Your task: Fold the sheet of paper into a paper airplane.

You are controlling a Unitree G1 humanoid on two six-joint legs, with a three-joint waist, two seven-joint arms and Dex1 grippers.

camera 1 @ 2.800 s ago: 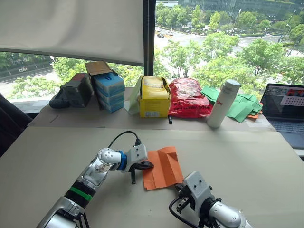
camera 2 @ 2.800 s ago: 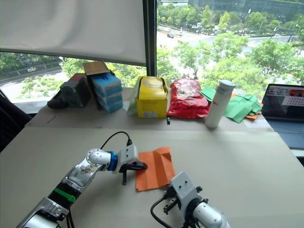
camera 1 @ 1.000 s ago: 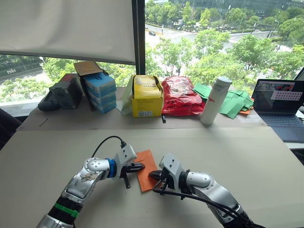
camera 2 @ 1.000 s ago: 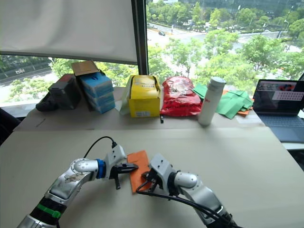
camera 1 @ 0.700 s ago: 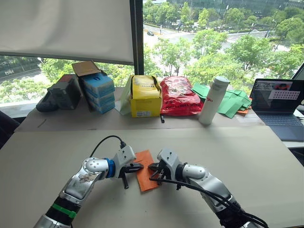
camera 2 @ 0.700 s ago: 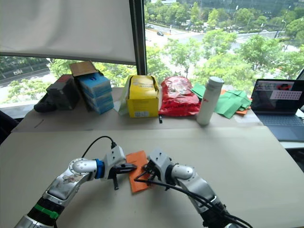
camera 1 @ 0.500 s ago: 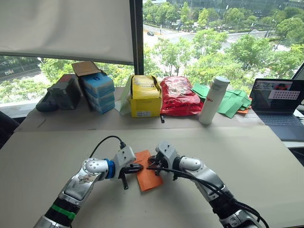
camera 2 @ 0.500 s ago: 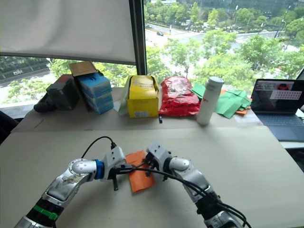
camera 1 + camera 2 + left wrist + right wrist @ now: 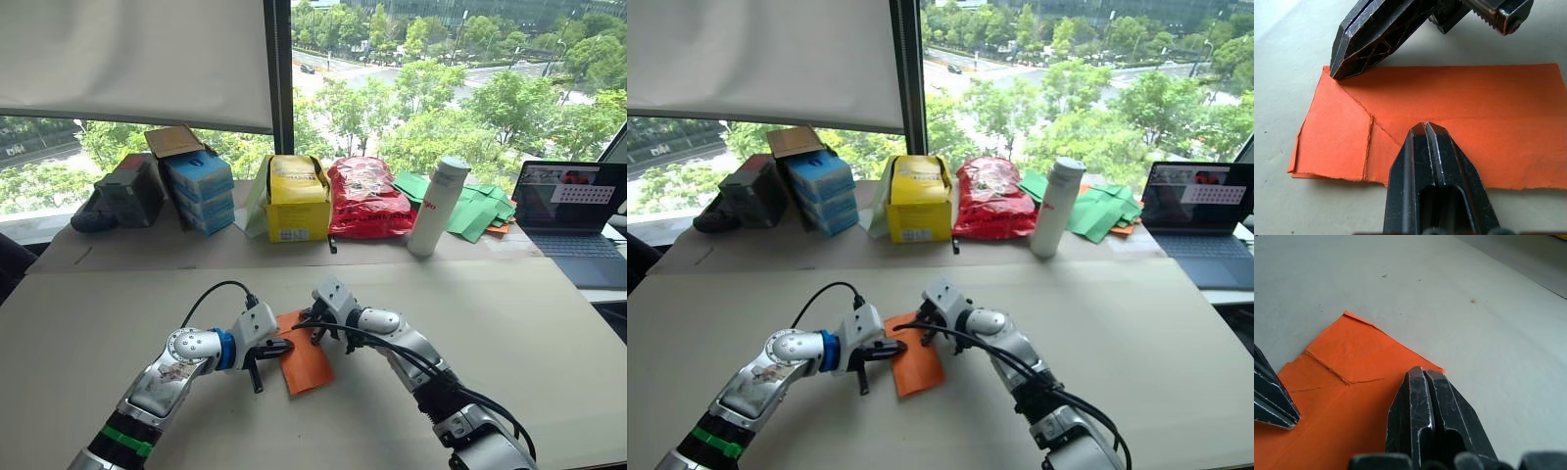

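Both closed end effectors, left (image 9: 1425,128) and right (image 9: 1422,373), pin your sheet of paper (image 9: 305,359); uneven pressure could skew the crease.

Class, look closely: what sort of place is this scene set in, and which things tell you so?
Probably an office or lab upstairs: a large window overlooks treetops and a road, a laptop sits open, and boxes line the table.

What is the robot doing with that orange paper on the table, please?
The robot is folding the sheet of paper on the table. The paper lies flat and is already folded narrow. The left gripper and the right gripper are both shut, with their tips on the paper.
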